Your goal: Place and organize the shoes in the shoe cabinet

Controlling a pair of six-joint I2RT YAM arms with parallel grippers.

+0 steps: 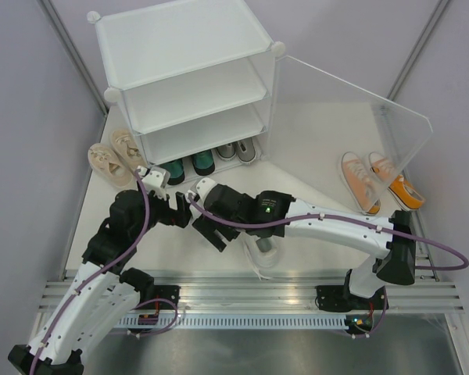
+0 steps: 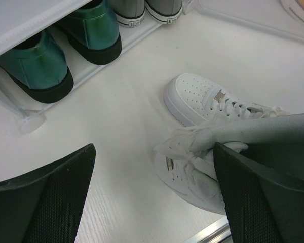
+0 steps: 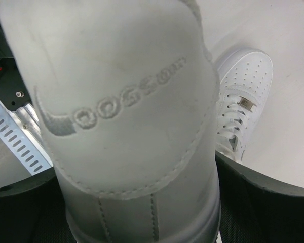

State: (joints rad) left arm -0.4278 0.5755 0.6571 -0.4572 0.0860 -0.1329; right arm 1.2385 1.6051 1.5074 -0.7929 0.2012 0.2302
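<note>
Heel of white shoe (image 3: 131, 116) fills gap of right gripper (image 3: 137, 217), toe pointing away; clamp I cannot tell; shoe cabinet (image 1: 180, 47) at 12 o'clock; left gripper (image 2: 154, 149) spread, empty.

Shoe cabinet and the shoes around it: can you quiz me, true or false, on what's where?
Green shoes sit on the bottom shelf of the cabinet. True.
Orange shoes fill the top shelf. False: they lie on the table by the door.
The left gripper is open and empty. True.
Beige shoes are inside the cabinet. False: they lie on the table, left of it.
The right gripper has the heel of a white shoe between its fingers. True.
</note>
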